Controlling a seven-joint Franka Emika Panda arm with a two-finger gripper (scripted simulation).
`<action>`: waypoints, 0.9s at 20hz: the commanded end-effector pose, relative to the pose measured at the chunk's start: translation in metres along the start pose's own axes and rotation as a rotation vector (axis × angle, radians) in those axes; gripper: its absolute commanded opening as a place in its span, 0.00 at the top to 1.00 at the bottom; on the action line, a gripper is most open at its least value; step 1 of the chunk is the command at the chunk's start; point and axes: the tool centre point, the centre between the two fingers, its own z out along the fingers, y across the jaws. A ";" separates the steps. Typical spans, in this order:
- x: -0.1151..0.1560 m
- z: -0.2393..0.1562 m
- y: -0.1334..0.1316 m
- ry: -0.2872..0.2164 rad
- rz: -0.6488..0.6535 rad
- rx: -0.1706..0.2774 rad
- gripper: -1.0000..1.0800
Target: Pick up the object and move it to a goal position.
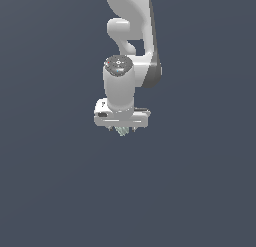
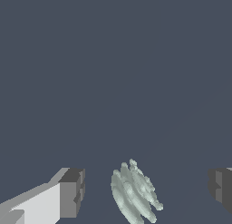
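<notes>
The object [image 2: 134, 192] is a small pale mint-green ridged lump. In the wrist view it lies between my two fingers, with a gap on each side. My gripper [image 2: 145, 196] is open; one finger [image 2: 71, 193] and the other finger [image 2: 222, 187] stand apart from the object. In the exterior view the object [image 1: 121, 131] peeks out just below the white gripper block, and my gripper [image 1: 122, 129] points straight down over it. Most of the object is hidden there by the hand.
The white-grey arm [image 1: 132, 46] rises from the gripper toward the top of the exterior view. A plain dark grey-blue surface [image 1: 200, 191] fills the rest of both views.
</notes>
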 end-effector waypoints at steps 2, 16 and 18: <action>0.000 0.000 0.001 0.000 0.000 0.000 0.04; 0.001 -0.008 0.013 0.009 -0.024 -0.005 0.04; 0.001 -0.007 0.013 0.009 -0.027 -0.005 0.04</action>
